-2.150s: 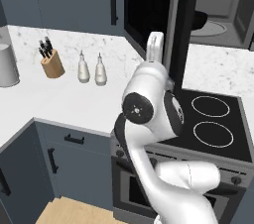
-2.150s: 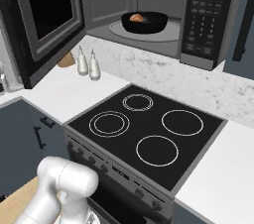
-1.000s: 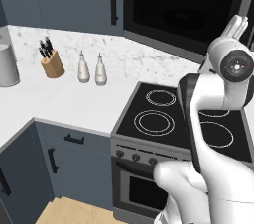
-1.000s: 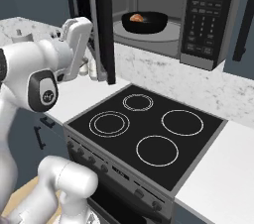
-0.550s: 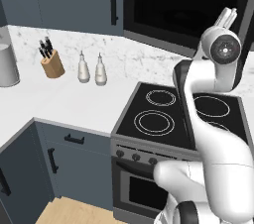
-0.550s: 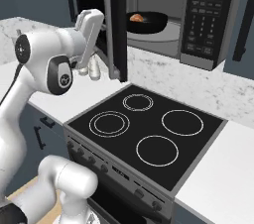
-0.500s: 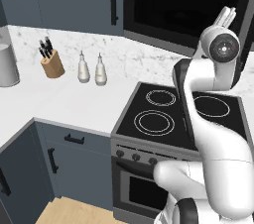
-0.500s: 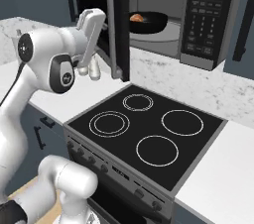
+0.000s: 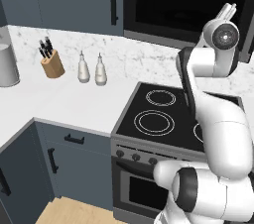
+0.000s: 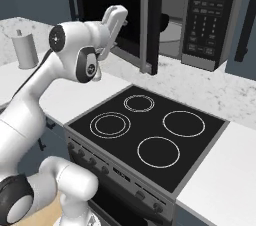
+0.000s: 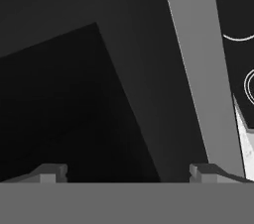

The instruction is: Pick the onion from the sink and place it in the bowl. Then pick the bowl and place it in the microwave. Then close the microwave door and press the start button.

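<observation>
Pressing against the microwave door [image 10: 131, 17], my gripper [image 10: 116, 20] stands wide and holds nothing. The door fills my hand view from 9 to 1 o'clock, the stove top [image 10: 150, 137] at 2 o'clock.

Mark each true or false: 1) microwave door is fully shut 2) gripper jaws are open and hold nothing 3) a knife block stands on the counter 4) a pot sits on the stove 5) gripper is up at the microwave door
1) False. The microwave door is partly swung in, with a gap to the microwave.
2) True. The gripper is open and empty.
3) True. The knife block stands on the counter.
4) False. The stove rings are bare.
5) True.
</observation>
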Tool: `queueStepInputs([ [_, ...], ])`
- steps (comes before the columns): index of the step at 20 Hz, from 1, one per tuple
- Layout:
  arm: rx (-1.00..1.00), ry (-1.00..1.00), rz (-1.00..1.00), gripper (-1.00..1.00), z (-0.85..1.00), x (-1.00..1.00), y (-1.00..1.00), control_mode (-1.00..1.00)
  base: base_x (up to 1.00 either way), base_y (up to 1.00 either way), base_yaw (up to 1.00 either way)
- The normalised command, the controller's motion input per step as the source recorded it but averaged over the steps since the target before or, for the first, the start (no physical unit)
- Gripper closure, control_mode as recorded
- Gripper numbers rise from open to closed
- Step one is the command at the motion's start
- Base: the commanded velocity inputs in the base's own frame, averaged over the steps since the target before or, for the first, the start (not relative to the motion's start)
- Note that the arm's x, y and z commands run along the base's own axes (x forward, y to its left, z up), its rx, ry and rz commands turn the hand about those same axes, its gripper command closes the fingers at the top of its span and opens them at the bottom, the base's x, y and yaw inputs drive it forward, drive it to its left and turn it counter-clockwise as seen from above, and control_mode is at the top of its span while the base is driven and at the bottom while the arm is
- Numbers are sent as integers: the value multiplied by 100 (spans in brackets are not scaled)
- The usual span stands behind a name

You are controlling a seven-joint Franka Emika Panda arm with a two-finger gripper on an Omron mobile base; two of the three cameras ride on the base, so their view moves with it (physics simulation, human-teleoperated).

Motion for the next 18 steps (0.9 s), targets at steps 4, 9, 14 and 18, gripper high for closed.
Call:
queueStepInputs([
  [4, 4, 4, 0, -100, 0, 63, -27, -100, 0, 0, 0],
  [9, 2, 7, 0, -100, 0, 61, -24, -100, 0, 0, 0],
  [14, 3, 2, 0, -100, 0, 51, -35, -100, 0, 0, 0],
  [18, 1, 0, 0, -100, -6, 57, -34, -100, 0, 0, 0],
])
